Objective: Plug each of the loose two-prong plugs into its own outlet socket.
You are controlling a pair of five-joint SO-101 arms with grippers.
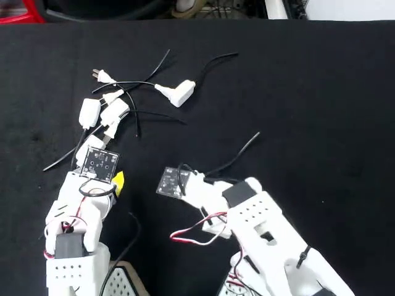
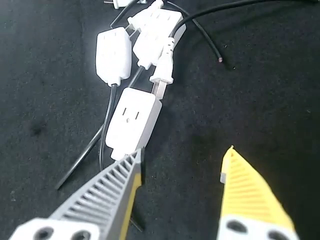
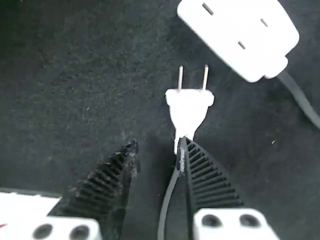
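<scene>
A black tablecloth [image 1: 321, 111] covers pretty much everything, kinda fuzzy up close, and the light's nice and even with no hard shadows. Past the far edge there's a red thing [image 1: 18, 11] in one corner, a white surface [image 1: 352, 8] in the other, and some tangled cables [image 1: 225, 8] in between.

Black cloth table, plugs and sockets at upper left
The table [image 1: 321, 111] carries a cluster of white outlet sockets [image 1: 90, 113] and loose black cords [image 1: 157, 115] in the upper left of the high view; a two-prong plug [image 1: 102, 76] lies at the cluster's top, a white socket with a plug [image 1: 178, 92] in it to its right
</scene>
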